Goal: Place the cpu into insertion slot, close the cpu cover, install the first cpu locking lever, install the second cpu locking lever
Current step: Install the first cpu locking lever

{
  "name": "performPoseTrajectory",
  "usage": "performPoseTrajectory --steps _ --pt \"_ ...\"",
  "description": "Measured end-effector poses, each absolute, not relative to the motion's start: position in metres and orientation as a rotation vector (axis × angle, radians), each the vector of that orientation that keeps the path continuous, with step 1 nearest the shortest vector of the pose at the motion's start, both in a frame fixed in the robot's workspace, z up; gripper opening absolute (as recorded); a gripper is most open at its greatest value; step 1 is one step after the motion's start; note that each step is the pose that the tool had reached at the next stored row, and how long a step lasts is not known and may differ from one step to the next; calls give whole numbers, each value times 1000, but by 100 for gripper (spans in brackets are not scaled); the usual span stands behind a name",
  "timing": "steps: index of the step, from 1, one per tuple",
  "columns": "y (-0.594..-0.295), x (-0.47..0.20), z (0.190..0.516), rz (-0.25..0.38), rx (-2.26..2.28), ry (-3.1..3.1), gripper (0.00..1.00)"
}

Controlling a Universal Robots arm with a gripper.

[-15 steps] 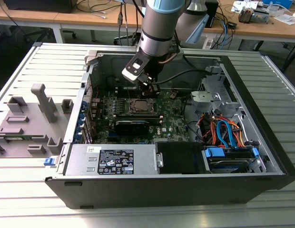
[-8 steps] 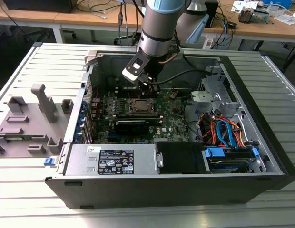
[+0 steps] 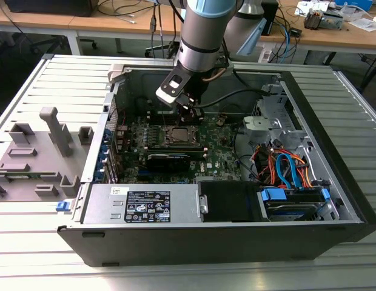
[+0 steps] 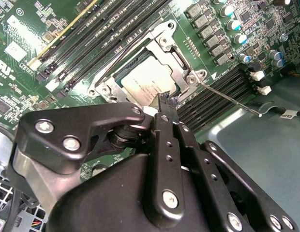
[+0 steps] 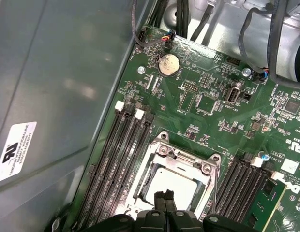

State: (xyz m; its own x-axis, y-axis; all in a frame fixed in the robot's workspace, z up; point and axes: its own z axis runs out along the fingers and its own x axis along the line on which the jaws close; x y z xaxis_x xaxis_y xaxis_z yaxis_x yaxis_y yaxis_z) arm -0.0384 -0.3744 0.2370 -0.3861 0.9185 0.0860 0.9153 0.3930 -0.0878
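Observation:
The cpu (image 4: 146, 83) lies flat in the insertion slot (image 3: 178, 136) on the green board, its silver top showing through the cut-out of the cpu cover (image 4: 175, 57). The cover lies down over the chip in both wrist views. My gripper (image 4: 164, 100) is shut with nothing between its fingers, and its tip is right at the socket's edge, over the chip's rim. In the first wrist view the fingertips (image 5: 159, 197) stand together above the cpu (image 5: 176, 180). One thin wire locking lever (image 4: 230, 99) sticks out sideways from the socket, over the memory slots. Another lever (image 4: 122, 50) runs along the socket's opposite side.
The board sits inside an open computer case (image 3: 333, 121). Long black memory slots (image 5: 123, 145) flank the socket on both sides. A black expansion card (image 3: 168, 160) lies just in front of it. Cables and drives (image 3: 285, 176) fill the exterior view's right. A grey fixture (image 3: 36, 151) stands outside the case.

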Motion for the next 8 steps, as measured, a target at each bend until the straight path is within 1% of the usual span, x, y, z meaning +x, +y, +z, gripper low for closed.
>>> performPoseTrajectory --steps 8 --pt "-374 -38 237 33 -1657 -2523 11"
